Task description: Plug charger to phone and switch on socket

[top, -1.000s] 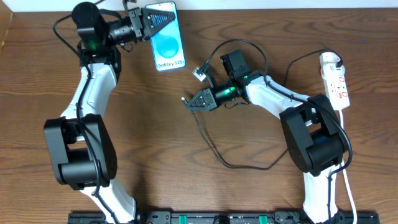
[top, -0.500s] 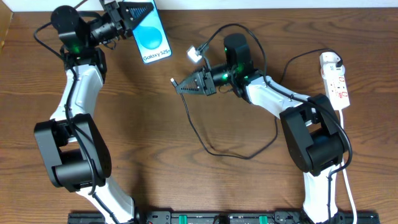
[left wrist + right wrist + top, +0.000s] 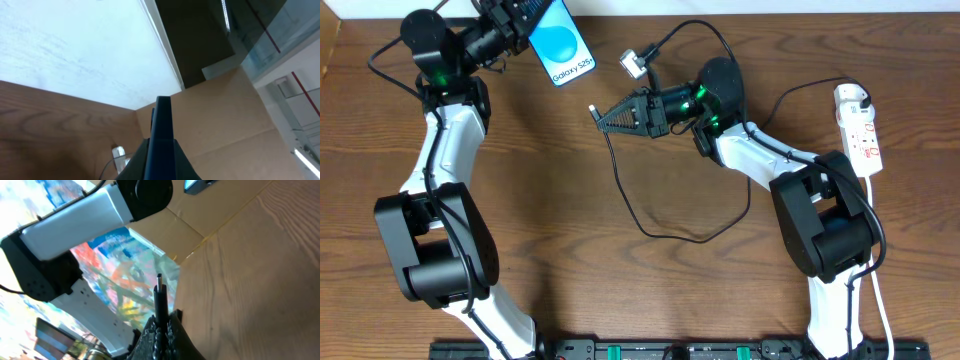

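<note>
The phone (image 3: 561, 47), blue screen with "Galaxy S25+" text, is held tilted above the table's far left by my left gripper (image 3: 525, 18), which is shut on it. In the left wrist view the phone (image 3: 162, 135) shows edge-on between the fingers. My right gripper (image 3: 612, 119) is shut on the charger's plug end; its tip (image 3: 592, 112) points left toward the phone. The charger cable (image 3: 650, 225) loops down over the table. In the right wrist view the plug tip (image 3: 159, 291) sticks up from the shut fingers. The socket (image 3: 860, 128), a white power strip, lies at the far right.
My right gripper's small white wrist camera is near the back edge between the arms. The socket's white plug (image 3: 851, 97) is at its far end. The table's back edge meets a white wall just behind the phone.
My left gripper has lifted the phone farther back and left and tilted it. My right gripper has raised the charger plug and carried it left and back toward the phone.
</note>
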{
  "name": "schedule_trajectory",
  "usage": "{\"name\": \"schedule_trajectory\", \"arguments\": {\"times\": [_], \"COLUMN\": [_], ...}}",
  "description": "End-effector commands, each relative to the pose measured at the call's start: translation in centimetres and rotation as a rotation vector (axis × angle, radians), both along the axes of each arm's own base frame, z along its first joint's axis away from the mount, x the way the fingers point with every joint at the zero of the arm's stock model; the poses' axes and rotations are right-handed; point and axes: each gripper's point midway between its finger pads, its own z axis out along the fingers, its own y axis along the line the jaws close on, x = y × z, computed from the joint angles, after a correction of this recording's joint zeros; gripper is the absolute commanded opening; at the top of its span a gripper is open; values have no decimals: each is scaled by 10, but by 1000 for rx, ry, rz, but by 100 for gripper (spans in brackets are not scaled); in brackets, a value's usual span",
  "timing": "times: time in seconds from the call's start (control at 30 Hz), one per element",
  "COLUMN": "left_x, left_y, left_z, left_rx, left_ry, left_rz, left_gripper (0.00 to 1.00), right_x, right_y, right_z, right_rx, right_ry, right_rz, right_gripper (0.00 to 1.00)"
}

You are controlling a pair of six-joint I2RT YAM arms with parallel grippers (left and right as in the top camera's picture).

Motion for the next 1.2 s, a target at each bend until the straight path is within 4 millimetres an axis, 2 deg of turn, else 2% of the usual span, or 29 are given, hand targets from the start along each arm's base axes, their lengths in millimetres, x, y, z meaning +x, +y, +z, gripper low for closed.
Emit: {"name": "schedule_trajectory", "arguments": {"times": [0.0,0.3,0.57,0.8,1.17], "left_x": [-6,-22,-23,-19,-21], "left_y": [1,-11,-15,-30,-31], "left_z": [20,19,19,21,20], "left_rx": [6,33,4,-18,-14], "left_ry": [-50,-63,-17,-12,-9], "left_rz": [7,-104,-121,-111,-125], "left_gripper": [7,8,7,7,7], "right_x": [4,10,14,20,18], "right_y": [1,2,3,4,2], "right_z": [8,14,16,19,26], "right_rx": [-13,-2,9,21,42], "right_ry": [115,178,187,221,203], "right_rz": [-20,-55,-75,-108,-103], "right_gripper": [1,1,1,1,1]}}
